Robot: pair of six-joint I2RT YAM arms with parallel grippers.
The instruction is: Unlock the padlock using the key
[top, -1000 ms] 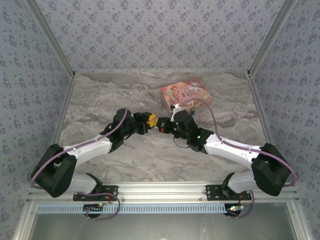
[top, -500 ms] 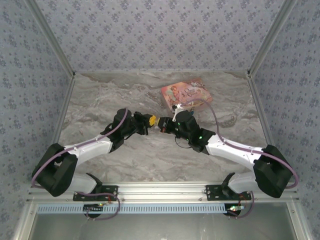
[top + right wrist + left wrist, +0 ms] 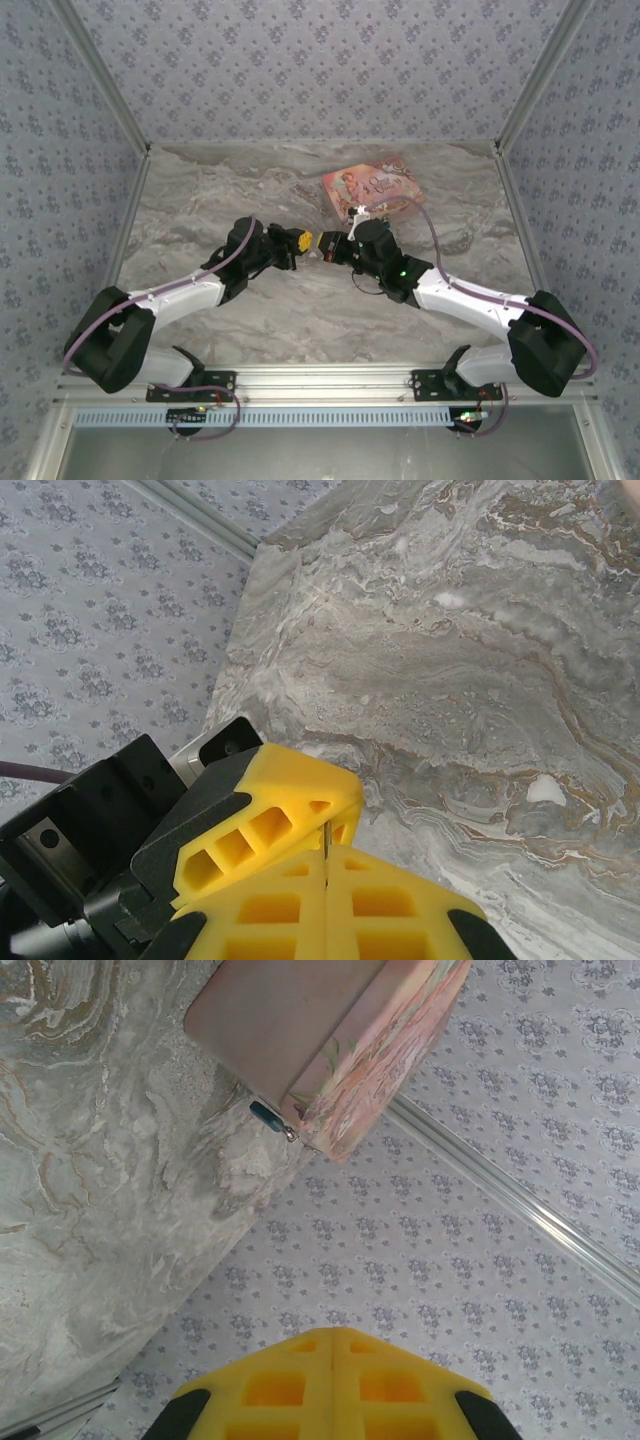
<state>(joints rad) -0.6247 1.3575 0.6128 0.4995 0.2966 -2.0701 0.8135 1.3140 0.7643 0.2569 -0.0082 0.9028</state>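
Here's the table [image 3: 250, 320], grey marble-patterned, streaked with paler and brownish veins from the near edge to the far edge. A metal rail runs along its near edge, and slim metal strips frame the left, right and far edges. Back by the far edge, right of the middle, lies the pink box [image 3: 372, 184], flat on the marble, illustrated face up, turned at a slant to the table's edges. And from the left wrist camera, down at one corner of that box, there's the padlock [image 3: 267, 1116], tiny, blue, with a glint of metal at its end, on the table, tucked right against the box's corner.
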